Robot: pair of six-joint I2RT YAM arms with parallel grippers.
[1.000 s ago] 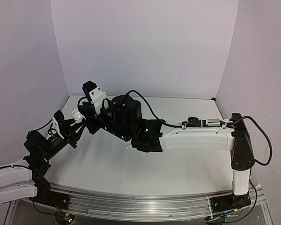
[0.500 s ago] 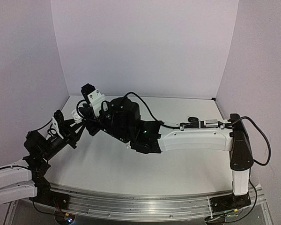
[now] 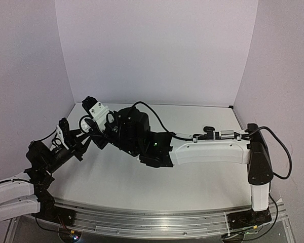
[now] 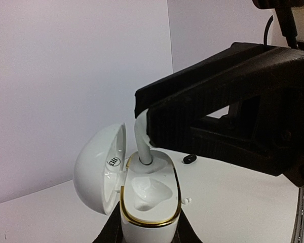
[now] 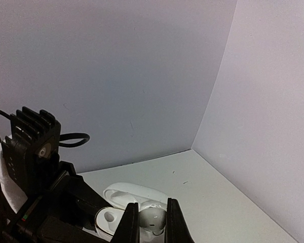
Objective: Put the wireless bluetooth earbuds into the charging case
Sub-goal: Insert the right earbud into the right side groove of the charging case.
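My left gripper (image 4: 148, 232) is shut on a white charging case (image 4: 149, 202) with a gold rim and holds it upright with its lid (image 4: 97, 172) open to the left. My right gripper (image 5: 152, 220) is shut on a white earbud (image 5: 153, 216). The earbud's stem (image 4: 142, 143) stands in the case's far socket; the near socket is empty. In the top view both grippers meet at the table's left, left gripper (image 3: 75, 137) against right gripper (image 3: 91, 131). A black object (image 4: 190, 159) lies on the table behind the case. The other white earbud lies on the table, right of the case.
The other white earbud (image 4: 186, 201) lies on the table right of the case. The right arm (image 3: 207, 151) stretches across the table's middle. The back wall and left wall stand close to the grippers.
The right gripper has turned a little, holding the white earbud at the held case. The left arm has barely moved.
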